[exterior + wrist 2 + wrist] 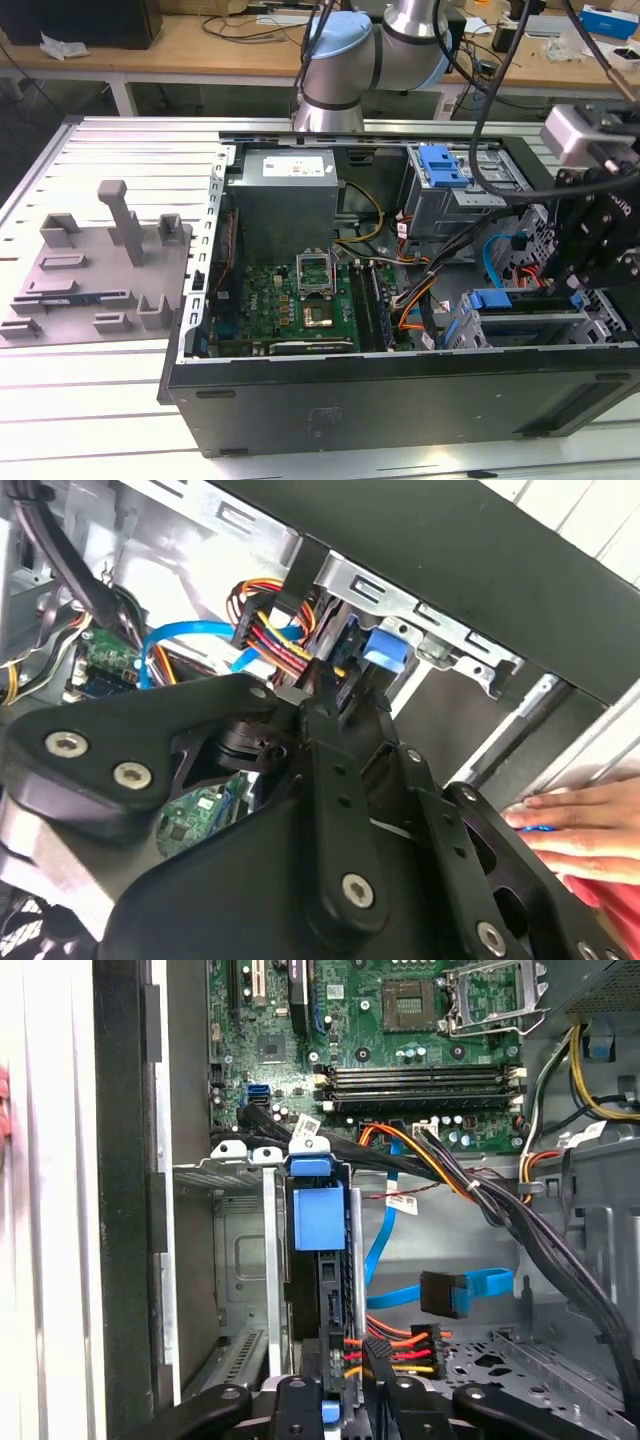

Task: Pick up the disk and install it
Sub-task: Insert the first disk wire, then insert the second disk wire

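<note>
The disk (520, 318) stands on edge in the drive bay at the exterior view's right front corner of the open computer case (400, 400). In the first wrist view the disk (335, 1300) runs away from the camera, its blue carrier tab at the far end. My gripper (340, 1405) is at its near end, a black finger on each side of the thin edge, part open. In the second wrist view my gripper (325, 695) points into the bay, with the carrier's blue tab (385, 650) just past its tips. In the exterior view my gripper (578, 290) sits over the disk's right end.
Orange, red and black power cables (400, 1345) and a blue data cable (470, 1285) lie right beside the disk. A grey drive cage with a blue latch (445, 165) stands behind. The motherboard (300, 300) covers part of the case floor. A person's hand (580, 825) rests outside the case wall.
</note>
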